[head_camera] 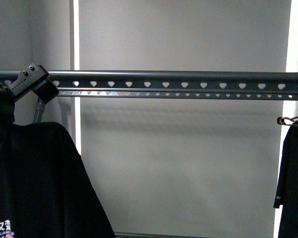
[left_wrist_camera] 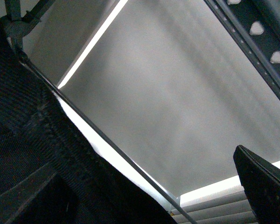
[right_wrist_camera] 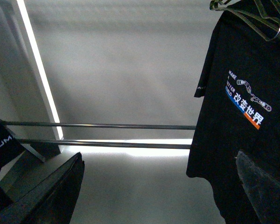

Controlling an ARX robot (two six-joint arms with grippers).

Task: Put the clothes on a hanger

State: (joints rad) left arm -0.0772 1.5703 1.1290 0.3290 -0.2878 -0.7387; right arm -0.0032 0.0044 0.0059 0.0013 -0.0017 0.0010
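Note:
The grey rail (head_camera: 188, 79) with its row of heart-shaped holes runs across the front view; it also shows in the left wrist view (left_wrist_camera: 263, 30). The black T-shirt (head_camera: 35, 183) with white characters hangs at the far left below it. My left arm's wrist (head_camera: 32, 82) is at the rail above the shirt. My left gripper (left_wrist_camera: 144, 198) is open, beside the shirt's ribbed collar (left_wrist_camera: 32, 116) and a long straight rod of the rack. The hanger's hook is hidden. My right gripper (right_wrist_camera: 158, 191) is open and empty, apart from any cloth.
Another black garment (head_camera: 293, 183) with a tiny white sleeve mark hangs on a wire hanger (head_camera: 290, 120) at the rail's right end. In the right wrist view a printed black T-shirt (right_wrist_camera: 242, 93) hangs by two lower rods (right_wrist_camera: 107, 126). A grey panel lies behind.

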